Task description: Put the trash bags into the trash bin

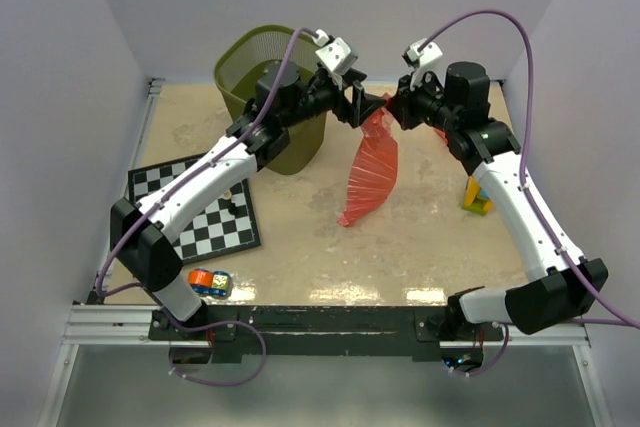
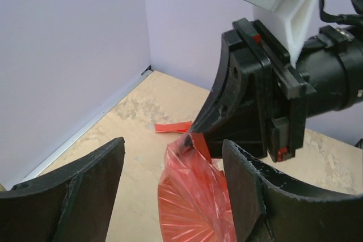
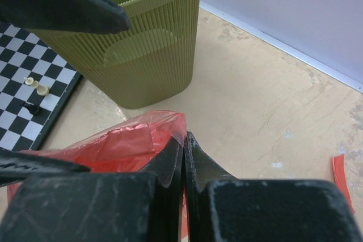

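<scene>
A red-pink translucent trash bag (image 1: pixel 370 172) hangs from my right gripper (image 1: pixel 392 107), which is shut on its top edge; its lower end rests on the table. In the right wrist view the shut gripper (image 3: pixel 184 141) pinches the film (image 3: pixel 122 143). My left gripper (image 1: pixel 358 107) is open, its fingers either side of the bag's top (image 2: pixel 193 196), facing the right gripper's tips (image 2: pixel 197 131). The olive-green mesh trash bin (image 1: pixel 262 87) stands upright to the left, also in the right wrist view (image 3: pixel 142 43). A small red strip (image 2: pixel 173 127) lies on the table.
A chessboard (image 1: pixel 200 212) with a few pieces (image 3: pixel 34 86) lies front left of the bin. Yellow toy blocks (image 1: pixel 478 197) sit by the right arm. An orange and blue toy (image 1: pixel 208 282) lies near the front edge. Walls close the back and sides.
</scene>
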